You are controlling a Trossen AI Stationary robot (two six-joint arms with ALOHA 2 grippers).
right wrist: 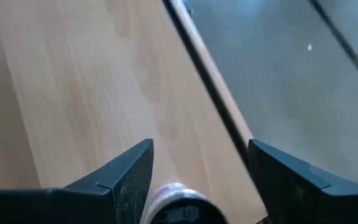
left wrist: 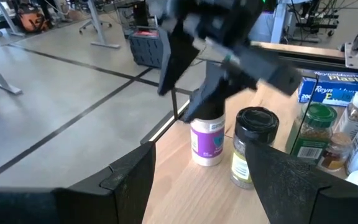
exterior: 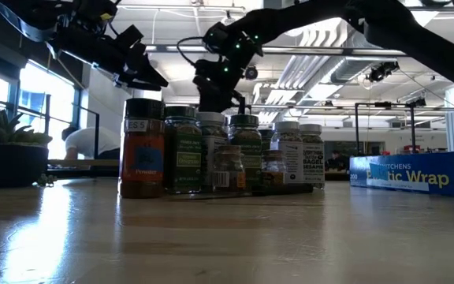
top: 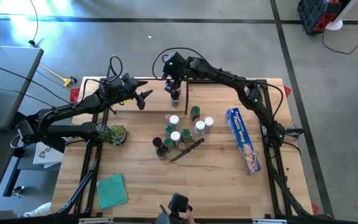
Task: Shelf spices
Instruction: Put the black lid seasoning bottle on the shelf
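The black-capped cylindrical jar of red-brown spice (exterior: pixel 142 150) stands at the near left of the jar cluster (top: pixel 179 132), mid-table, presumably staged there for pick-up.

Right gripper (top: pixel 174 87): lowered at the far edge, jaws wide and straddling a black-capped jar with a white and purple label (left wrist: pixel 207 140). Contact cannot be confirmed. This is judged a grasp or release pose at the right end of the pale wooden plank shelf (top: pixel 222 83).

Left gripper (top: pixel 143 96): hovering left of that jar, jaws wide, nothing held; judged to be waiting.

Count:
- Far-edge jars: two, the second a clear black-capped jar (left wrist: pixel 253 146).
- Cluster: about ten (overlap hinders counting).
- Long blue wrap box (top: pixel 243 140), right: one.
- Dark-handled knife (top: pixel 188 149): one.
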